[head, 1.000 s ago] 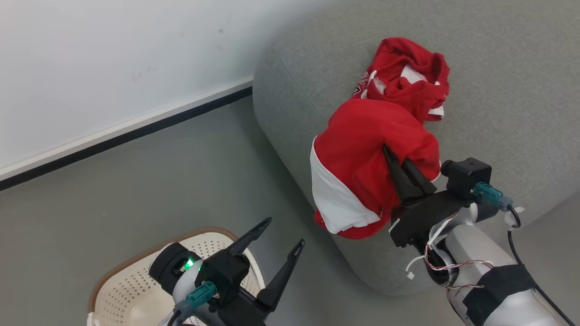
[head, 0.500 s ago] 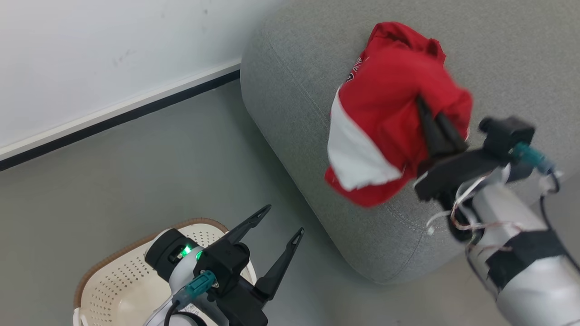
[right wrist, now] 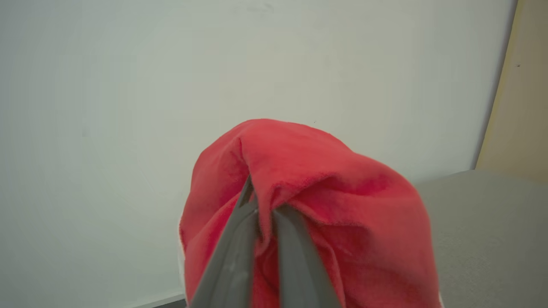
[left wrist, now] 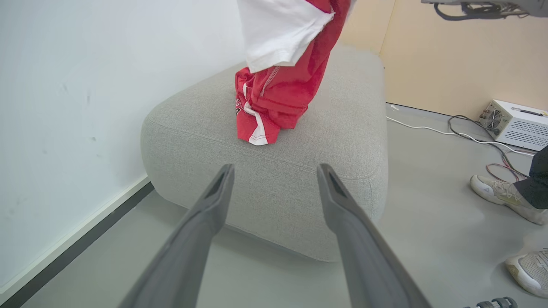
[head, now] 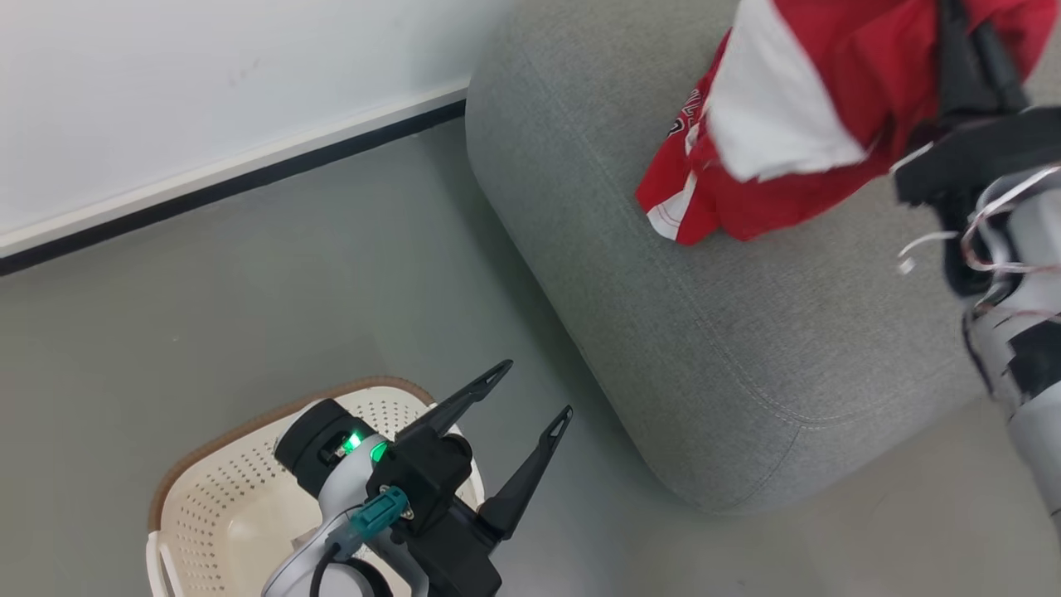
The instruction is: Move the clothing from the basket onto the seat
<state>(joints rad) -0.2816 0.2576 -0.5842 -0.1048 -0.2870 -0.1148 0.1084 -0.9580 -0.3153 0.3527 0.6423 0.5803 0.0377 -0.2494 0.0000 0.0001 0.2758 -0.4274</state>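
My right gripper [head: 966, 29] is shut on a red garment with a white panel [head: 796, 91], which hangs in the air over the grey seat [head: 746, 332]. In the right wrist view the fingers [right wrist: 239, 239] pinch a fold of that red cloth [right wrist: 325, 188]. The garment's lower end with white stripes [head: 675, 195] hangs down onto the seat, also seen in the left wrist view. My left gripper [head: 530, 390] stands open with nothing in it, above the cream basket [head: 207, 497]. The basket's inside is mostly hidden by the arm.
A white wall with a dark skirting [head: 215, 182] runs behind the seat and the basket. In the left wrist view a person's shoes [left wrist: 498, 196] stand on the floor right of the seat, near a white box [left wrist: 513, 128] and cables [left wrist: 428, 128].
The right gripper has carried the held garment up and farther in over the seat. The head camera has shifted. The left gripper stays open.
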